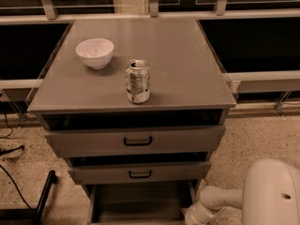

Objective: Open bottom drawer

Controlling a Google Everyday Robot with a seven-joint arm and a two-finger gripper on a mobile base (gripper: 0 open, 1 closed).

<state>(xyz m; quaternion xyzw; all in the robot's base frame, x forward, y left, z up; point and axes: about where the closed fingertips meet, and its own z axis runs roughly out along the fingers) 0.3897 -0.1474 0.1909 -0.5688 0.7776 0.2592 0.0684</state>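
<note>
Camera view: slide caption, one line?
Bottom drawer pulled well out; claw low at its right edge; white bowl and can sit on the cabinet top.

On the grey cabinet top (187, 55) I see a white bowl (94, 52) at the back left and a drink can (138, 81) upright nearer the front, apart from it. Below sit the top drawer (187, 139) and middle drawer (178, 172), each with a black handle. A black cable (10, 175) trails over the speckled floor (258, 135) at left. My gripper (193, 218) is low by the cabinet's front right foot.
</note>
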